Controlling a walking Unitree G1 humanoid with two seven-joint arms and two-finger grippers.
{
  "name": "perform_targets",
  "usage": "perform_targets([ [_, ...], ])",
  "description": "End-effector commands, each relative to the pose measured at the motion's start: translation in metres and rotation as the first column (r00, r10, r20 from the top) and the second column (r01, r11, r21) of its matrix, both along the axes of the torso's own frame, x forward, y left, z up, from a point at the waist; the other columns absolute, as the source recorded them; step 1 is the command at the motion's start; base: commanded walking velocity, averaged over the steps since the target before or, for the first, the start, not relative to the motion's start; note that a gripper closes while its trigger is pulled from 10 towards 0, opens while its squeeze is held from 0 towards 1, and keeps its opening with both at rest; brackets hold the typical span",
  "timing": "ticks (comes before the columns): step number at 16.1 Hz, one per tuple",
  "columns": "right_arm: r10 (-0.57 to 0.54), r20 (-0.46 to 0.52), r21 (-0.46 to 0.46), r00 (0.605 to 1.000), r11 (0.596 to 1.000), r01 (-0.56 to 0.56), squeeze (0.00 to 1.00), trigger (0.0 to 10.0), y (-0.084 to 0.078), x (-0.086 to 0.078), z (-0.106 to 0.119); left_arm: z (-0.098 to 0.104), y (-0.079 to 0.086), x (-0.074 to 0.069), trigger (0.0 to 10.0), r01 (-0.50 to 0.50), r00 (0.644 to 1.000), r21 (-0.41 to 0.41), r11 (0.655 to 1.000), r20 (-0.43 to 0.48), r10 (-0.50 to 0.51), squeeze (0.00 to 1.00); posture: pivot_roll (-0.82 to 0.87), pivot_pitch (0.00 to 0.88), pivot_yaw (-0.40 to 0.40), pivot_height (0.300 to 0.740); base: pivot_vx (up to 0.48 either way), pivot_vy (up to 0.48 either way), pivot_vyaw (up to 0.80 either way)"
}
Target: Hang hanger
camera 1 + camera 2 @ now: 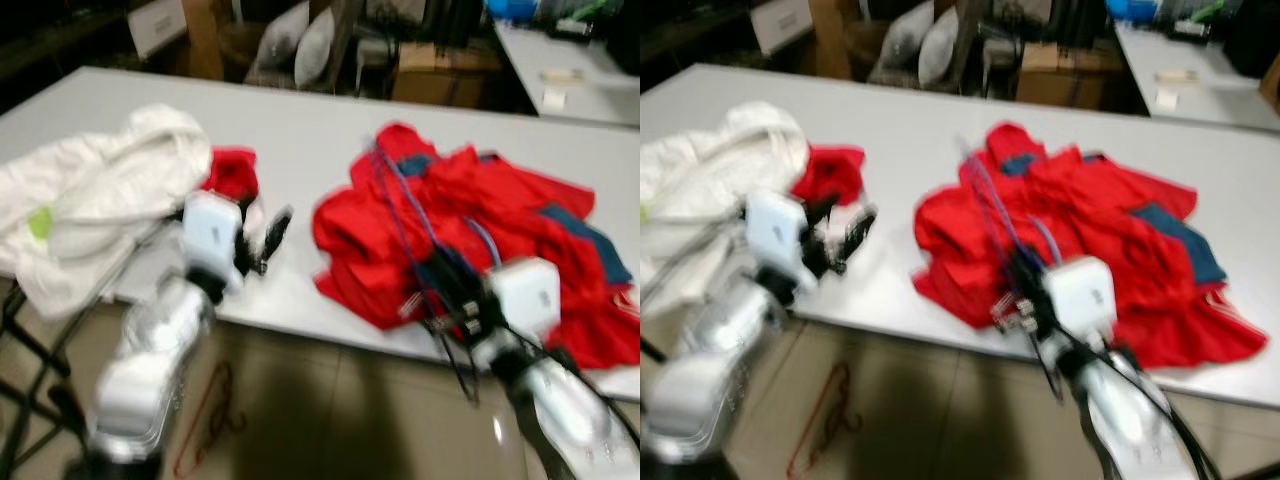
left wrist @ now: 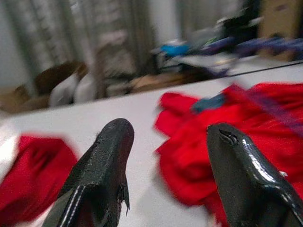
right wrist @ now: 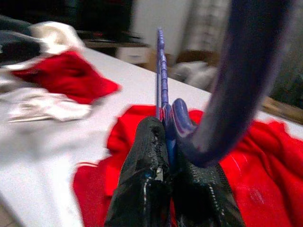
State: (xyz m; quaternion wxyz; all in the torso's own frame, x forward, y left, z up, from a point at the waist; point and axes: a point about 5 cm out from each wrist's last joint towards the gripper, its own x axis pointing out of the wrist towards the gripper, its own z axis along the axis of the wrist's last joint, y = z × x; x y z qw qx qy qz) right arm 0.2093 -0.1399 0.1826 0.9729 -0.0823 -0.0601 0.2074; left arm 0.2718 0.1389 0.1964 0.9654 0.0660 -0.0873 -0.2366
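Blue hanger (image 3: 163,80) clamped in right gripper (image 3: 171,142) over red garment (image 1: 480,230), right side, presumably lifted for hanging. Left gripper (image 2: 170,156) spread apart, holding nothing, near table (image 1: 300,130) edge.

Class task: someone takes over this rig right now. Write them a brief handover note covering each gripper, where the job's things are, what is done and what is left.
Right gripper: shut on the blue hanger, held over the red garment pile on the white table.
Left gripper: open, holding nothing, above the table's near edge beside the white garment and a smaller red cloth.
Another hanger, red, lies on the floor below the table.
Done: blue hanger picked up.
Left: hang it; no rail can be made out in these blurred views.
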Motion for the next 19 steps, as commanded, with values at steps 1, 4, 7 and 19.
perform_targets([
  [1,0.051,0.003,-0.036,0.999,0.998,-0.051,0.00,10.0,-0.001,0.004,0.006,0.003,0.004,0.003,10.0,0.060,0.998,0.032,0.998,0.007,-0.061,1.00,-0.04,0.053,0.026,0.740,0.000,0.000,0.00],
  [4,0.183,0.000,-0.167,0.983,0.969,-0.180,0.00,10.0,-0.005,0.021,0.017,0.021,0.005,0.009,10.0,0.181,0.981,0.108,0.978,0.051,-0.187,1.00,-0.03,0.038,0.031,0.740,0.000,0.000,0.00],
  [7,0.133,-0.022,-0.128,0.991,0.983,-0.135,0.00,10.0,0.001,0.025,0.014,0.001,0.007,0.007,10.0,0.039,0.999,0.053,0.998,-0.012,-0.038,0.29,-0.02,0.025,0.019,0.740,0.000,0.000,0.00],
  [19,-0.147,-0.134,0.171,0.980,0.971,0.169,0.00,10.0,0.008,-0.015,-0.021,-0.038,0.008,-0.011,10.0,-0.058,0.986,-0.025,0.998,-0.155,0.054,0.00,-0.04,0.042,0.053,0.740,0.000,0.153,-0.20],
])
